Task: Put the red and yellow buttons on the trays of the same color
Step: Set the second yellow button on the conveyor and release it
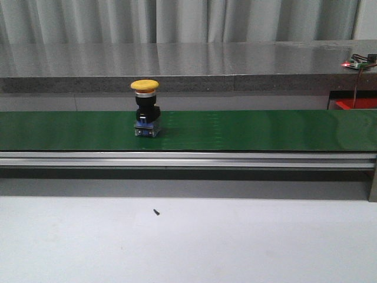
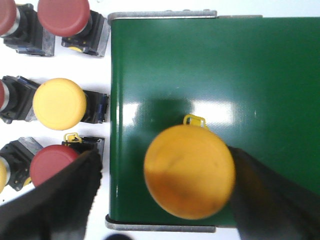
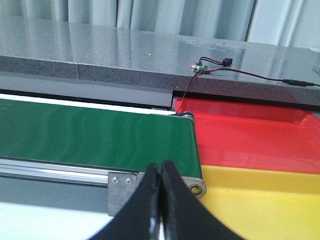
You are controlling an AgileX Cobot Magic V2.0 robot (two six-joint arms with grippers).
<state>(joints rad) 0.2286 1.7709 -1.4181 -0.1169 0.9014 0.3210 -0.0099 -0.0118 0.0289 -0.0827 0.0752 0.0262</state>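
yellow button upright on the belt, under the spread left hand

the yellow button (image 1: 145,109) stands upright on the green belt (image 1: 247,130), toward its left part in the front view, cap up, black body and a small bluish base below. it looks like hard plastic with some metal: stiff, light to middling in weight, not fragile. the domed cap (image 2: 189,171) is smooth and probably slippery, and wider than the body, so the surer hold would be lower, across the black body under the cap's rim, where the fingers can sit flat.

in the left wrist view the left hand (image 2: 162,197) is spread wide, one finger (image 2: 60,195) at the button's 9 o'clock, beyond the belt's edge, the other (image 2: 272,197) at its 3 o'clock, close to the cap's rim. whether either touches the cap i cannot tell. spare red and yellow buttons (image 2: 59,103) lie on the white bench beside the belt.

the right hand (image 3: 161,200) is pressed together, empty, near the belt's far end, with the red tray (image 3: 250,135) and yellow tray (image 3: 260,200) just beside it.
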